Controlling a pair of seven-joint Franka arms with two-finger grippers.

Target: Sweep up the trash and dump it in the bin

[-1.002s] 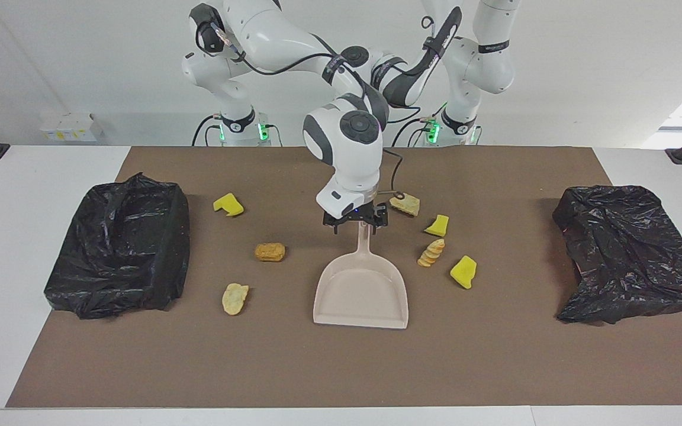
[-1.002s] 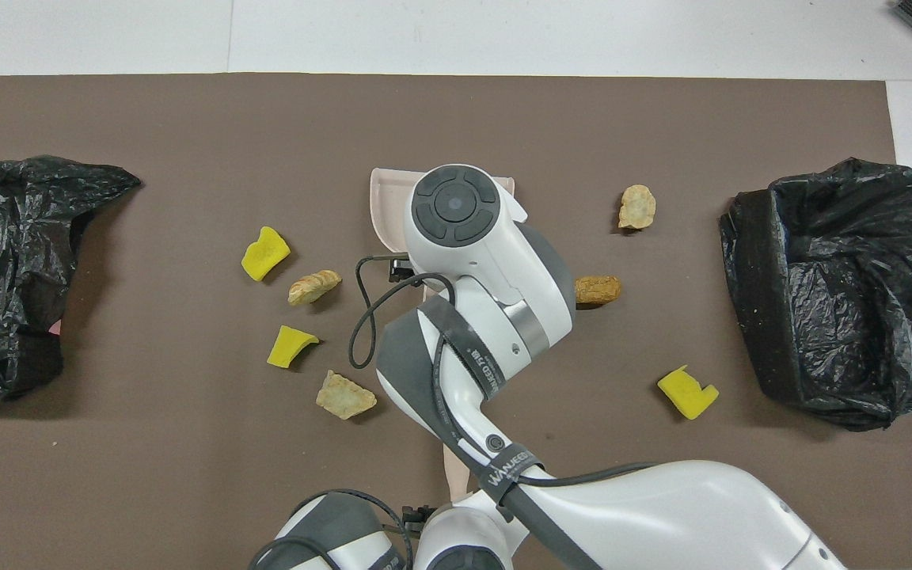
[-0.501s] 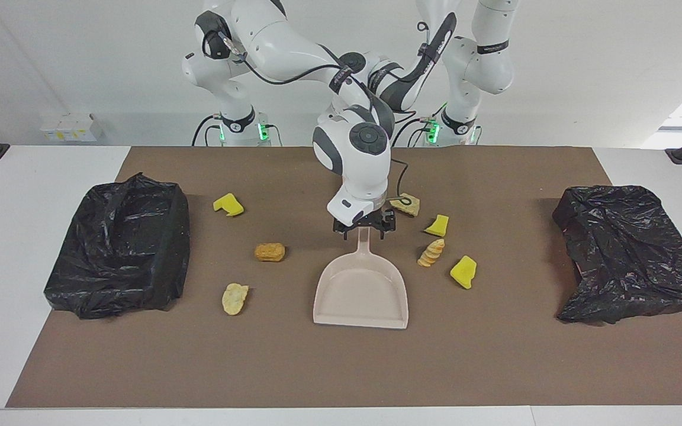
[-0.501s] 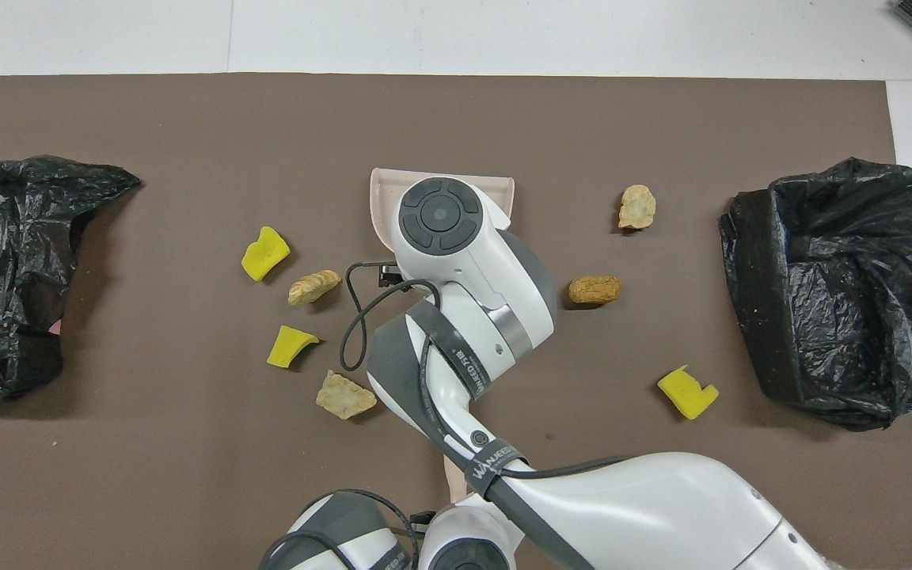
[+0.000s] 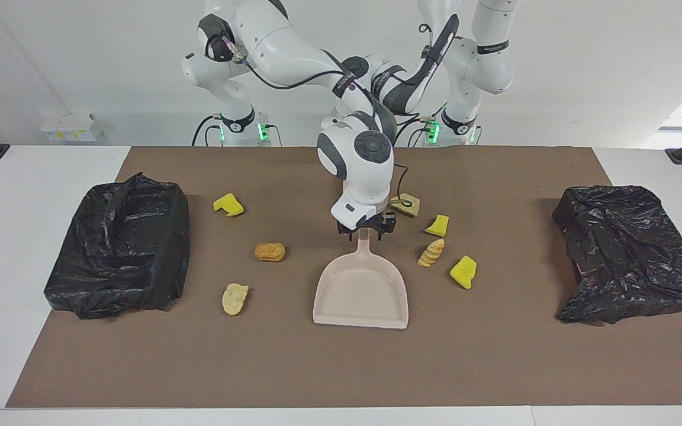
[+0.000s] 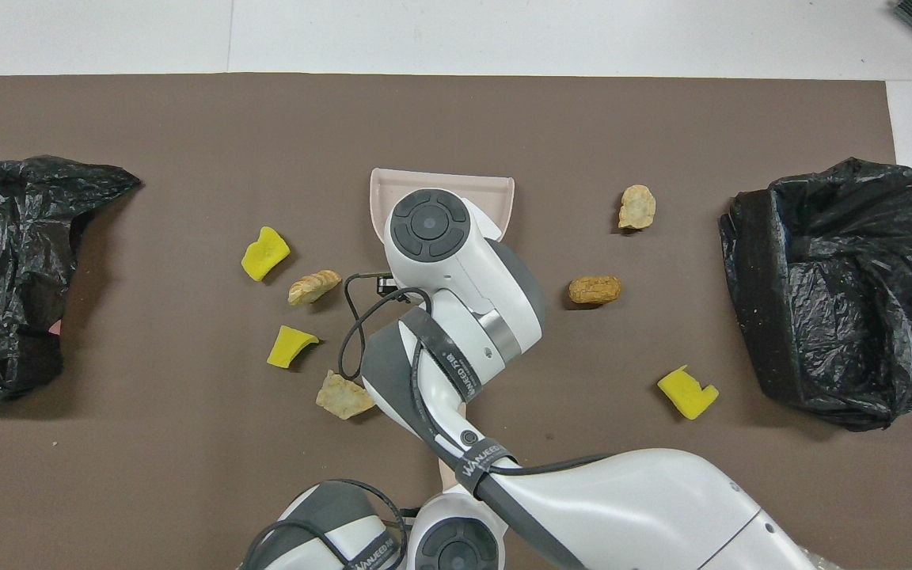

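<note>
1. Brown mat (image 5: pixel 341 367) covers the white table (image 5: pixel 15 195), and the trash (image 5: pixel 270 252) lies loose on it around the dustpan (image 5: pixel 360 293). There are seven scraps: four are clustered beside the dustpan toward the left arm's end, and three are spread out toward the right arm's end. None is in the pan, so I judge that sweeping is not yet begun.
2. The dustpan lies flat with its mouth pointing away from the robots and its handle toward them, which puts the handle in easy reach.
3. The right gripper (image 5: pixel 366 229) is low over the handle's pan end, straddling it. I cannot tell whether it has clamped on. Taking the pan appears to be the step in hand.
4. The left gripper is hidden under the arms, nearer the robots than the dustpan. It is mostly closed, but what it holds cannot be seen. A beige strip (image 6: pixel 450 467) shows there.
5. The bag-lined bin (image 5: pixel 122 248) stands well apart from the dustpan toward the right arm's end. A slumped black bag (image 5: pixel 625 254) lies toward the left arm's end.
6. A strap (image 6: pixel 488 461) on the right arm carries lettering that looks like "WANJEED"; the rest is unreadable.
</note>
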